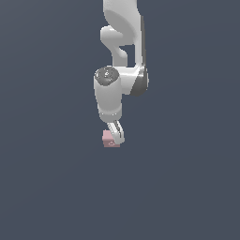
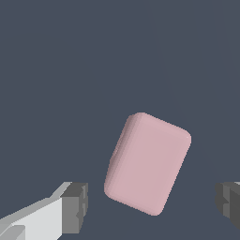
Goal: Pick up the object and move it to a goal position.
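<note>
The object is a small matte pink cube (image 1: 110, 139) with a faint round mark on its front face, lying on the dark grey floor. In the wrist view the cube (image 2: 147, 163) sits between my two fingers, with a gap on each side. My white gripper (image 1: 116, 136) is open and hangs low over the cube, its fingers (image 1: 117, 132) reaching down beside it. One finger pad (image 2: 75, 207) shows on one side and the other pad at the opposite edge of the wrist view. Neither pad touches the cube.
The white arm (image 1: 123, 56) comes down from the top of the exterior view. The floor (image 1: 47, 178) is a plain dark grey surface with nothing else on it in view.
</note>
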You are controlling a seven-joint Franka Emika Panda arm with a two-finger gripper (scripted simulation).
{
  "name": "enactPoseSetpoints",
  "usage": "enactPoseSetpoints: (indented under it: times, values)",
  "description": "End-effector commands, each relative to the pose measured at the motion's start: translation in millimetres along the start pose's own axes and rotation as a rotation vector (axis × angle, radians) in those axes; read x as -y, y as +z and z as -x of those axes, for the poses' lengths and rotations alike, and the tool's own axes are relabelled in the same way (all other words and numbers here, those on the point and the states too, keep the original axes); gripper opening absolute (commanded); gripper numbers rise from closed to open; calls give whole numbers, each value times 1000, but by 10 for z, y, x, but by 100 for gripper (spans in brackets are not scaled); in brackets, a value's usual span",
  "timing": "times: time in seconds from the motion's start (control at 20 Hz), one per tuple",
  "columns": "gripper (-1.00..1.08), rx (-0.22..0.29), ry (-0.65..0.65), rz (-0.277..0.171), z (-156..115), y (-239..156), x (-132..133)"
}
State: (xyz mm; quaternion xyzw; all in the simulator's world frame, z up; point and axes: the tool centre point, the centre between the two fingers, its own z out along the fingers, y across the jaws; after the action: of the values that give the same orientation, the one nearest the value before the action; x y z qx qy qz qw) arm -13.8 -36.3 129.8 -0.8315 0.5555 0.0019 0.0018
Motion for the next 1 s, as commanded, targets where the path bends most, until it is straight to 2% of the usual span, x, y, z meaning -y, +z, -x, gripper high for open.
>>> enactPoseSetpoints:
  times: [0.0, 0.5, 0.95]
  values:
    - [100, -1, 74, 0, -6, 29, -13]
    - [100, -4, 307, 0, -30, 119, -56]
    - [100, -5, 393, 0, -39, 151, -72]
